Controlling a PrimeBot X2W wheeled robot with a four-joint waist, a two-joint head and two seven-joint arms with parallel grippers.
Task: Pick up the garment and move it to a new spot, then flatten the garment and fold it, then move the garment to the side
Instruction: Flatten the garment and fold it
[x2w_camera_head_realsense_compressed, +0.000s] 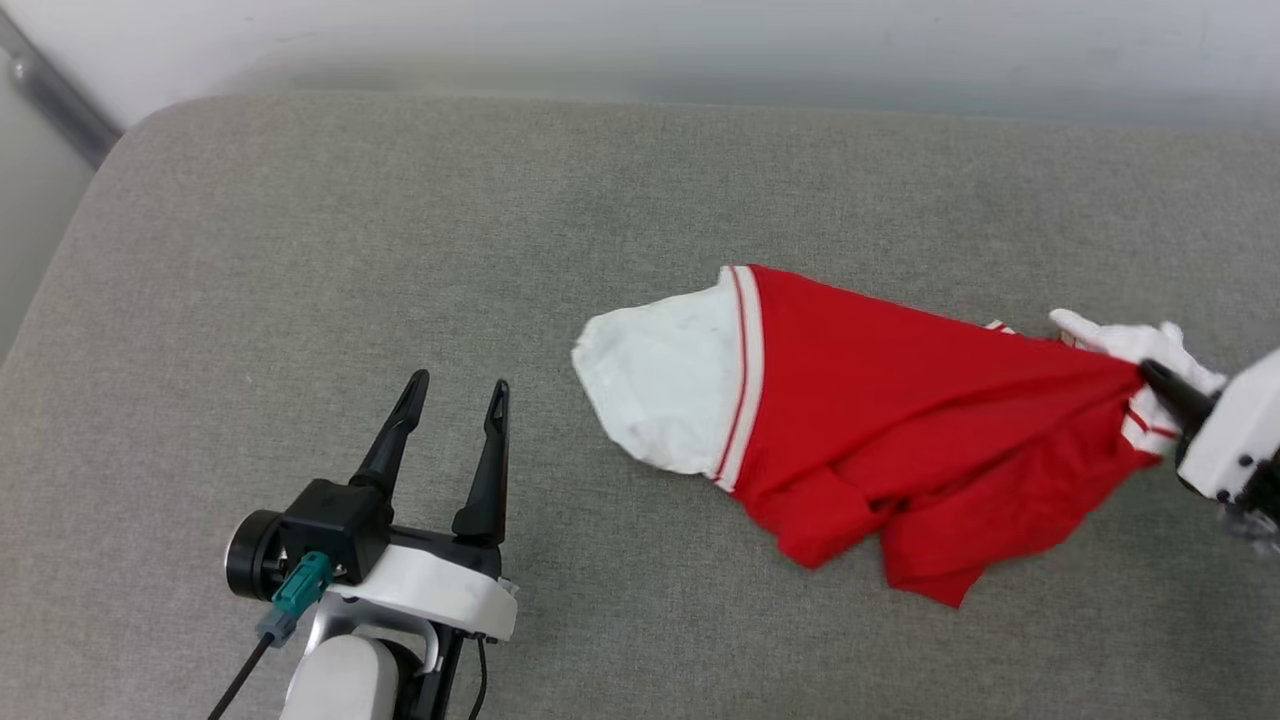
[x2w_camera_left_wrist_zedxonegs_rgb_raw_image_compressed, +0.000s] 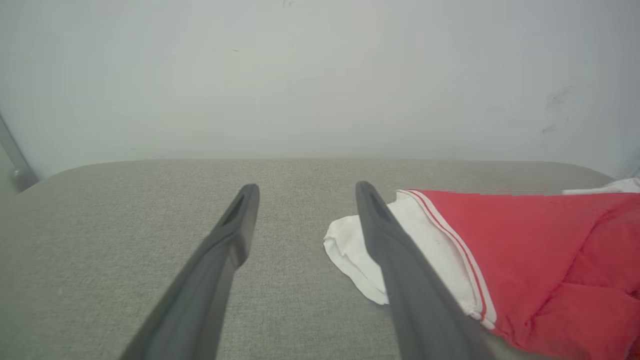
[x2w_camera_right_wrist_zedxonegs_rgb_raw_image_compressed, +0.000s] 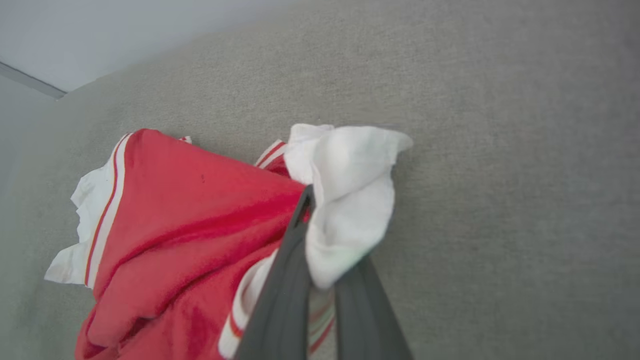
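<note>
Grey padded surface (x2w_camera_head_realsense_compressed: 300, 250) carries the garment (x2w_camera_head_realsense_compressed: 880, 420) right of centre, stretched left to right. The right gripper (x2w_camera_head_realsense_compressed: 1150, 373) is clenched on its right end. The left gripper (x2w_camera_head_realsense_compressed: 459, 383), spread and empty, has the free white sleeve (x2w_camera_head_realsense_compressed: 660, 390) near on its right.

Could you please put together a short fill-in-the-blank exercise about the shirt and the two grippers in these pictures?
1. The right gripper pinches the garment by a bunched sleeve coloured ____.
2. The left gripper holds nothing, its jaws standing ____.
3. The garment's body is ____, with striped trim.
4. In the head view, the left gripper sits to the ____ of the garment, apart from it.

Missing words: white; open; red; left.
</note>
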